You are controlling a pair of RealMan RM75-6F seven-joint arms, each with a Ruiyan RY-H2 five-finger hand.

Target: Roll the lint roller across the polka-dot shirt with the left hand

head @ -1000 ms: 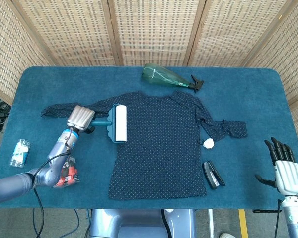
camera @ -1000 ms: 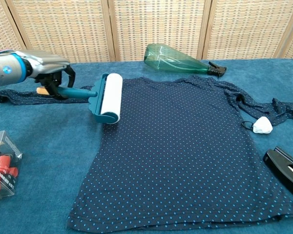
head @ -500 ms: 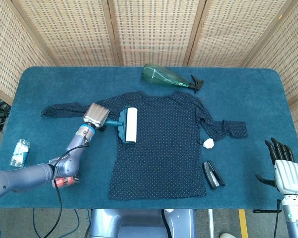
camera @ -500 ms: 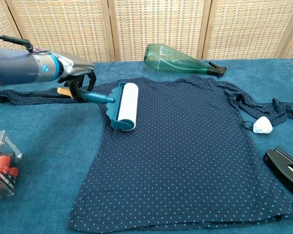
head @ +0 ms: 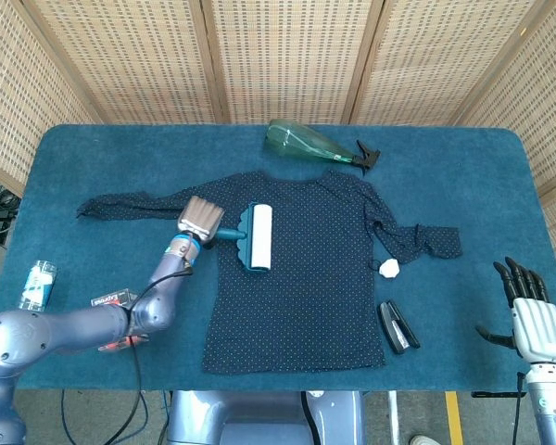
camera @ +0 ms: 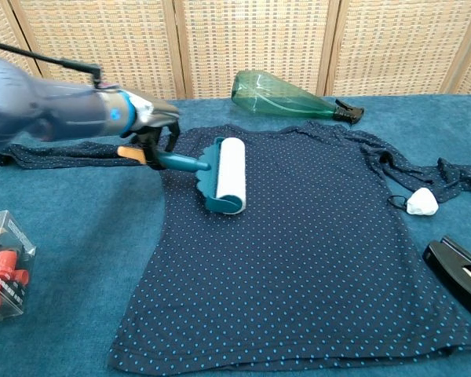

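- The left hand [camera: 151, 129] grips the handle of the lint roller [camera: 226, 175], which lies on the shirt [camera: 314, 243], left of frame centre.
- The right hand [head: 534, 315], lower right, is spread and holds nothing.

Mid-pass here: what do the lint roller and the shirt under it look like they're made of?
Lint roller: teal frame and handle look like moulded plastic, smooth with a slight sheen; the white drum is probably paper adhesive sheets, matte. Polka-dot shirt: thin, soft fabric, likely a cotton or jersey knit, judging by its matte surface and bunched, rumpled sleeves. The left robot hand grips the handle.
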